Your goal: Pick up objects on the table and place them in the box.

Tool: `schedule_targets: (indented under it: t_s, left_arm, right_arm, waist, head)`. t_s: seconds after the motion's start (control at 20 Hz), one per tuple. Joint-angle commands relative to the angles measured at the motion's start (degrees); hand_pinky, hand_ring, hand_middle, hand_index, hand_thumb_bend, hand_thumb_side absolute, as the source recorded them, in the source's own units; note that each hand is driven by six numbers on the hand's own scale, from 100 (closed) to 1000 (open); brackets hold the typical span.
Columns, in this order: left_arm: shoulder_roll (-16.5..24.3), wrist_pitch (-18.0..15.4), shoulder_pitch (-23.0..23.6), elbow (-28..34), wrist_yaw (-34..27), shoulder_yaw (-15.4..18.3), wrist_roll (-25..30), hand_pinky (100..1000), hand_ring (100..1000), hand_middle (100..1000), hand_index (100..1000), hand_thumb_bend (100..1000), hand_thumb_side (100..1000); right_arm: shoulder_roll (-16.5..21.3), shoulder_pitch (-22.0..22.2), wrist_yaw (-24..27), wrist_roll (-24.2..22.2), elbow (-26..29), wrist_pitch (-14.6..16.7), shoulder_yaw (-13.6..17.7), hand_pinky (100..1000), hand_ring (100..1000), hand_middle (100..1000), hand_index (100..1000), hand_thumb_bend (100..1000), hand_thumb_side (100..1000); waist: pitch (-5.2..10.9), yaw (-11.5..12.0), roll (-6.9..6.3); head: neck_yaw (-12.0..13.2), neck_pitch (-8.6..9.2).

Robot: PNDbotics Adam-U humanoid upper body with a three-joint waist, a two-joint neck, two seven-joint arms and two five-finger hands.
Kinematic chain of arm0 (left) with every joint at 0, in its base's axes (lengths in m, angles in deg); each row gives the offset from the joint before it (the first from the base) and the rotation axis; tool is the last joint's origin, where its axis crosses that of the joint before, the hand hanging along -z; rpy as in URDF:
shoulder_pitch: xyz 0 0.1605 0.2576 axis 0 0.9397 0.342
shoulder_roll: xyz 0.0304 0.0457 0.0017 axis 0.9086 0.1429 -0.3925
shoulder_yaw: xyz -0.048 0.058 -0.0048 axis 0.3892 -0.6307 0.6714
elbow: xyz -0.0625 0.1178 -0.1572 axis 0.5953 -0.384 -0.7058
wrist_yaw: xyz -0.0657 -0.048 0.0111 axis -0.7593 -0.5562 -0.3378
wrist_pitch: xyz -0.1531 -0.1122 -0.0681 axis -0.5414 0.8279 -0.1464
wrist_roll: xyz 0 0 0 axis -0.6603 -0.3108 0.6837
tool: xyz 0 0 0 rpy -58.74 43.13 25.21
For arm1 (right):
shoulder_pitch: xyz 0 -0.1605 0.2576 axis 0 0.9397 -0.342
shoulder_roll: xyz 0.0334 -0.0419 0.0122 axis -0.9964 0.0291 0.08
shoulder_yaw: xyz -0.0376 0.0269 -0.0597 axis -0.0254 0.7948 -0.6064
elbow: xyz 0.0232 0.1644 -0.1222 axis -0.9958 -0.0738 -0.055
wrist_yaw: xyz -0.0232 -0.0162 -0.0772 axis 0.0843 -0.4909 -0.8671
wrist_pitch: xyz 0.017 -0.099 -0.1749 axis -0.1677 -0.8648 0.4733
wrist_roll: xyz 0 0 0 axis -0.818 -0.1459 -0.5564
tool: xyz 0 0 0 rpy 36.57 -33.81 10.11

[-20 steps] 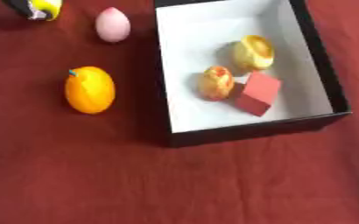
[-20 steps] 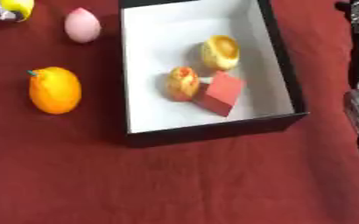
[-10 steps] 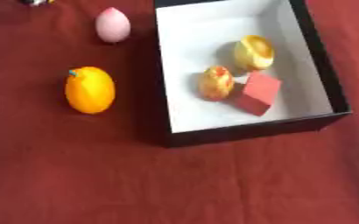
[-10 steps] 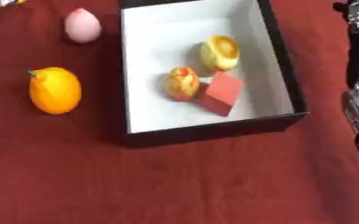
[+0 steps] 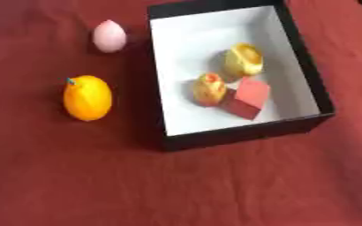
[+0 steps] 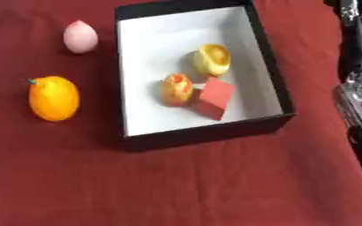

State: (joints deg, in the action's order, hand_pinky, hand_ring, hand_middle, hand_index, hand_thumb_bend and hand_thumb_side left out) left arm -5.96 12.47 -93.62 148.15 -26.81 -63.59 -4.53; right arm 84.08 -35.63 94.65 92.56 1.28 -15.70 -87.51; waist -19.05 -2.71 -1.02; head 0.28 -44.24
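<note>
**Inspector A:** Status of the box?

**Inspector B:** Black walls, white floor, sitting on the red bench. Inside it: a yellow rounded item toward the far side, an orange-yellow item touching a red block nearer.

**Inspector A:** Outstanding items?

**Inspector B:** Two, both left of the box: an orange fruit nearer, a pink egg-shaped item farther.

**Inspector A:** The hands?

**Inspector B:** Neither is visible. Only silver-and-black arm structure at the right edge in the right eye view, so I cannot tell whether either is open or closed.

**Inspector A:** Step in hand?

**Inspector B:** In my judgement, mid-placement. The next move calls for the left hand to carry a yellow item over the box's left wall.
</note>
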Motion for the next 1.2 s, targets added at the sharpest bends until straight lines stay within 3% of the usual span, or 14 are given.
schedule_targets:
  t_s: [0.05, 0.3, 0.8, 1.2]
  left_arm:
    - [1.0, 0.2, -0.7, 6.8, -7.0, -3.5, 2.4, 667, 703, 636, 620, 246, 100]
    - [1.8, 5.4, -0.3, 15.2, -14.3, -8.8, 2.0, 660, 689, 641, 633, 296, 114]
    - [3.9, 15.6, 3.9, 22.7, -16.8, -17.5, -1.3, 651, 680, 646, 639, 312, 191]
    - [2.7, 18.5, 7.7, 24.9, -14.7, -21.0, -2.4, 651, 681, 654, 655, 362, 233]
  right_arm:
    - [1.6, -0.9, 0.4, 0.0, 0.6, 0.3, 0.9, 961, 812, 869, 922, 100, 703]
    - [1.6, -0.9, 0.4, -0.4, 0.2, 0.3, 0.6, 961, 812, 869, 922, 100, 701]
    - [1.1, -0.5, 0.5, -1.7, -0.9, 0.1, -0.5, 960, 812, 870, 921, 100, 702]
    - [0.4, 0.1, 0.5, -2.1, -1.5, 0.1, -1.0, 960, 811, 869, 921, 100, 699]
  waist:
    - [2.3, 0.2, -0.14]
    - [3.99, 0.6, -0.69]
    - [6.45, 1.2, -1.76]
    - [7.71, 1.5, -1.82]
  head:
    - [-0.4, 0.13]
    - [-0.4, 0.13]
    - [-0.7, 0.13]
    - [-0.9, 0.13]
